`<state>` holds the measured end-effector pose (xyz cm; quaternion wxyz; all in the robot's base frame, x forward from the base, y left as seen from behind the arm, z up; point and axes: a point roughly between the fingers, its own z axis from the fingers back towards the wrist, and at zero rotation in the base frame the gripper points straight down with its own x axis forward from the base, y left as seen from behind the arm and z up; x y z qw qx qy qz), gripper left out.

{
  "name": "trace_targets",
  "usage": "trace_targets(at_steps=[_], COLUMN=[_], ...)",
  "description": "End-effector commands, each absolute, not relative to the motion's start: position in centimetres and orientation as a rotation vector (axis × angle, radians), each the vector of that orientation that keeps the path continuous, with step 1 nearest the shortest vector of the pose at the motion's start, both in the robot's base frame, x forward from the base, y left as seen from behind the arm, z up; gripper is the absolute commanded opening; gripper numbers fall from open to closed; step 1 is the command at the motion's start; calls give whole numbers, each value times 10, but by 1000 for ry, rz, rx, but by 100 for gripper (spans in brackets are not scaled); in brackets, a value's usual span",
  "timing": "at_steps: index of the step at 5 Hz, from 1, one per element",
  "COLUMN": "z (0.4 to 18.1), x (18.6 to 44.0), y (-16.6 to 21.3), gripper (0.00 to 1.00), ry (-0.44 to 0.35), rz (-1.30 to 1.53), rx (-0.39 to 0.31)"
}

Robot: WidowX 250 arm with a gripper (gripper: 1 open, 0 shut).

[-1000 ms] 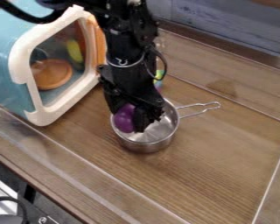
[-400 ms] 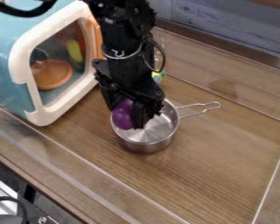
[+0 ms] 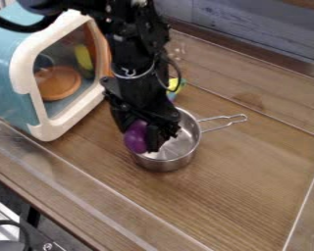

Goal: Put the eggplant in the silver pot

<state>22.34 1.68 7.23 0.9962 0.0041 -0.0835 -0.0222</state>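
The small rounded glossy purple toy eggplant (image 3: 137, 137) is at the left side of the small round shiny steel saucepan (image 3: 171, 157), partly hidden by the dark claw (image 3: 144, 123). The saucepan sits upright and open on the wooden worktop (image 3: 238, 186), its straight wall reflective, its thin wire-loop handle pointing right. Whether the eggplant touches the pan is unclear.

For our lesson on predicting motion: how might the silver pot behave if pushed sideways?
The pot would probably slide rather than roll, since it stands upright on the counter. Its smooth, thin-looking metal suggests it is stiff and fairly light. The long wire handle might make it swivel.
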Motion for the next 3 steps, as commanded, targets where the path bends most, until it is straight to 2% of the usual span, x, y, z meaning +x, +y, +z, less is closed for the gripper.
trace_targets(at_steps=[1, 3], z=[69, 56], x=[226, 230], y=[22, 14], gripper=[0, 0], ry=[-184, -172], rz=[9, 118], rx=[8, 1])
